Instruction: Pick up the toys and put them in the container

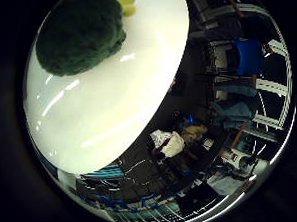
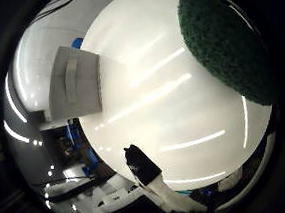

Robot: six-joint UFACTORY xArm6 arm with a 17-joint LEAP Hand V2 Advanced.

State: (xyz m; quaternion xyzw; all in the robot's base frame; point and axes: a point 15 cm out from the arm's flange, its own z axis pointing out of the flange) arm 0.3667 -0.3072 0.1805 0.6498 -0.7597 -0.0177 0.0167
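Observation:
A dark green plush toy [image 1: 80, 32] with a yellow part [image 1: 122, 0] lies on the round white table [image 1: 109, 99]; the little finger side palm view shows it near the table's edge. The thumb side palm view shows the same green toy [image 2: 228, 44] lying on the table away from a white box-like container [image 2: 76, 81], which stands at the table's rim. The hand is above the table, away from the toy.
The table's rim [image 2: 109, 144] runs close under the finger. Beyond the table, the little finger side palm view shows a cluttered room with chairs [image 1: 246, 56] and equipment [image 1: 172, 142] on the floor.

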